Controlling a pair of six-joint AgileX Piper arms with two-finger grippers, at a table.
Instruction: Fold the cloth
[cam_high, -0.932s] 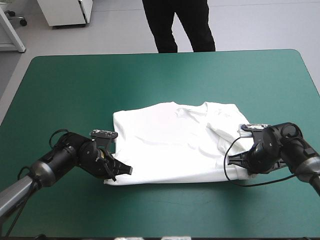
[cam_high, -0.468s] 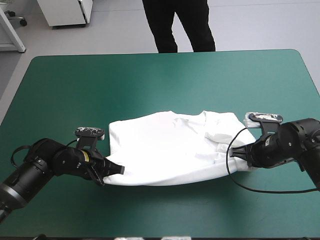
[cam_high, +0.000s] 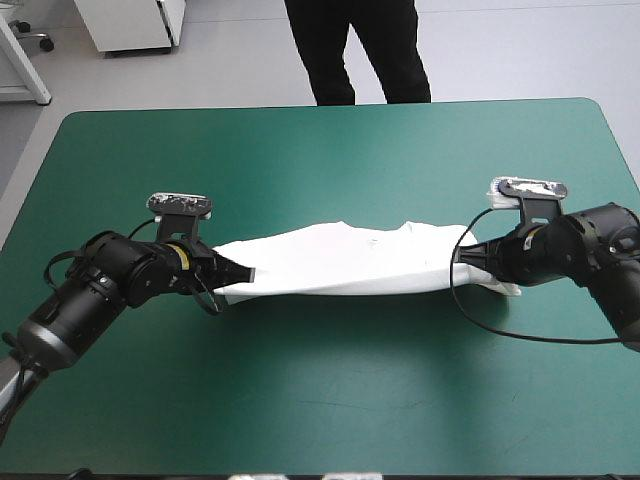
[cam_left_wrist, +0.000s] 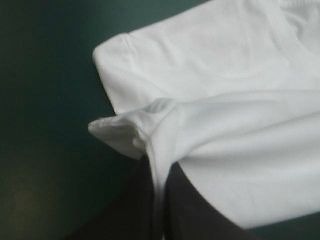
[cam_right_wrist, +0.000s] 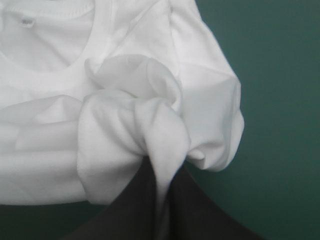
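Teal-green cover (cam_high: 330, 400) around white T-shirt (cam_high: 350, 264)

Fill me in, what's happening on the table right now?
Both arms are mid-fold on the white T-shirt. The left hand and the right hand are each shut on a pinch of cloth at one side, holding that edge raised and taut between them above the part lying on the teal-green table. The fold is not yet laid down.
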